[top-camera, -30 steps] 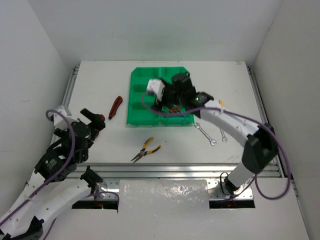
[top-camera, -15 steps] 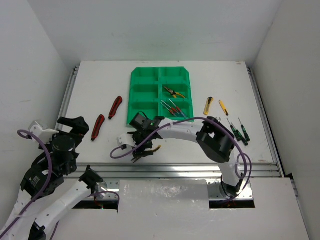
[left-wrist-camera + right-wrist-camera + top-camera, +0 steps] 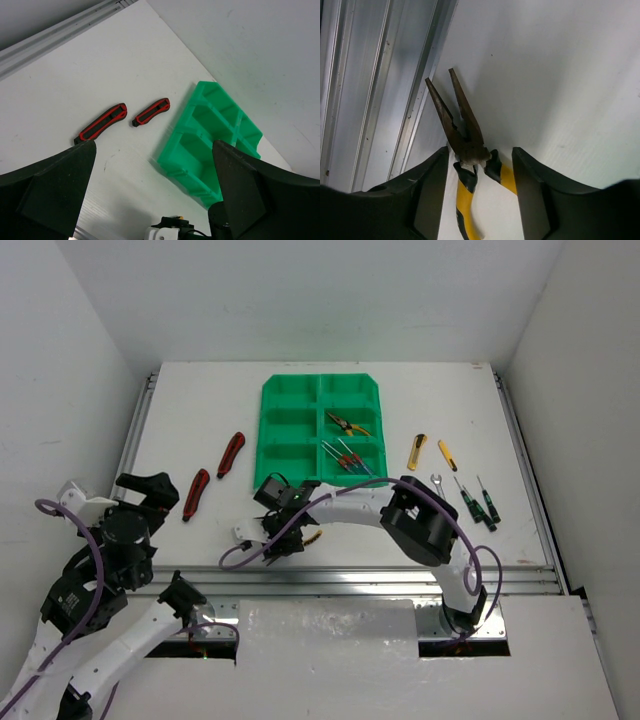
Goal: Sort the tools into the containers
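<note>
The right gripper (image 3: 479, 152) sits low over the near edge of the counter (image 3: 200, 400), its two fingers straddling the pivot of the yellow-handled pliers (image 3: 468, 142), which lie flat with their nose toward the aluminium rail (image 3: 415, 100). A second ago this arm was out over the green tray (image 3: 266, 430). It has since swung back here and its jaws have narrowed from wide to about half, close on both sides of the pliers, though we cannot tell that they are pinching yet. We judge this to be the start of a pick. A matching pair of pliers (image 3: 348, 424) lies in the tray's right-column middle bin, which is likely where these go. The left gripper (image 3: 152, 165) hangs fully spread and empty at the left, looking toward two red-and-black tools (image 3: 102, 121) on the counter beside the tray.
</note>
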{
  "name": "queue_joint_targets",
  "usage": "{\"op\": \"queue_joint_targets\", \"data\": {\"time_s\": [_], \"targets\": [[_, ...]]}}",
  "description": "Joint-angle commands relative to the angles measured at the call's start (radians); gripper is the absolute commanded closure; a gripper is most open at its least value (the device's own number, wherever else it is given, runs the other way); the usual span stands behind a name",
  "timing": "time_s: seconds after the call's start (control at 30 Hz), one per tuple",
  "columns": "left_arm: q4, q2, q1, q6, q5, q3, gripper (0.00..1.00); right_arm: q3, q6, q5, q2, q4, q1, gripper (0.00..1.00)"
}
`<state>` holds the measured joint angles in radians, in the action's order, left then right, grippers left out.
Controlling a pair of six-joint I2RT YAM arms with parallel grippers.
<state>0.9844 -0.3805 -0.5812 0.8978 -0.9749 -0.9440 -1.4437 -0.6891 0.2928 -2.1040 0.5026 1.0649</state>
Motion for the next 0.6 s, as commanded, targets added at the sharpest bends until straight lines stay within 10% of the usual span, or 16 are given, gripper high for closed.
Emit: {"op": "queue_joint_targets", "data": {"time_s": [0.0, 0.43, 0.57], "targets": [[-0.038, 0.02, 0.007, -0.017, 0.001, 0.001, 0.0, -0.001, -0.013, 0.025, -0.019, -0.019, 0.01, 0.47], [-0.03, 0.009, 0.007, -0.017, -0.001, -0.003, 0.0, 0.021, -0.006, -0.006, -0.084, -0.051, 0.009, 1.0], [-0.033, 0.014, 0.007, -0.022, 0.002, -0.001, 0.0, 0.118, 0.051, -0.004, 0.039, -0.232, 0.004, 1.0]]}}
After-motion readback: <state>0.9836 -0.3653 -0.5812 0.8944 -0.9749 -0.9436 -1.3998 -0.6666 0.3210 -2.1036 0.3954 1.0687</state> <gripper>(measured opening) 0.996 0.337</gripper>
